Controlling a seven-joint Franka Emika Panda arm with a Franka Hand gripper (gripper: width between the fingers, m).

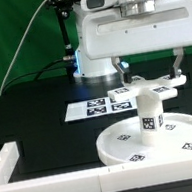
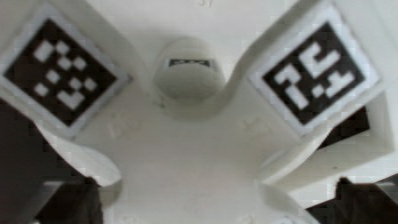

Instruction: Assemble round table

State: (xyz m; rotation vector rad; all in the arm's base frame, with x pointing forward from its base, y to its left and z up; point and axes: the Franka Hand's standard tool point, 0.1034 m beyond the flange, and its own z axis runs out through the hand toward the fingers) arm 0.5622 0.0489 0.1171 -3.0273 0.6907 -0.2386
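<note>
Judging by the leg [image 1: 146, 112] standing upright in the round disc [image 1: 120, 144] hub, I hover above at twelve o'clock, pincer [image 1: 153, 78] wide open and empty, with the cross-shaped foot [image 2: 196, 120] unfixed.

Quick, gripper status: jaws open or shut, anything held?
Gripper: jaws open, holding nothing; it hangs above the leg standing on the round disc.

Exterior view: even bright overhead light, white plastic near blown out at lower right of frame, black table [image 1: 34, 99] swallows shadows, low resolution, soft edges. Wrist view: extreme close-up, blurred throughout, tag [image 2: 68, 68] edges smeared, dark unfocused corners at bottom of frame.
</note>
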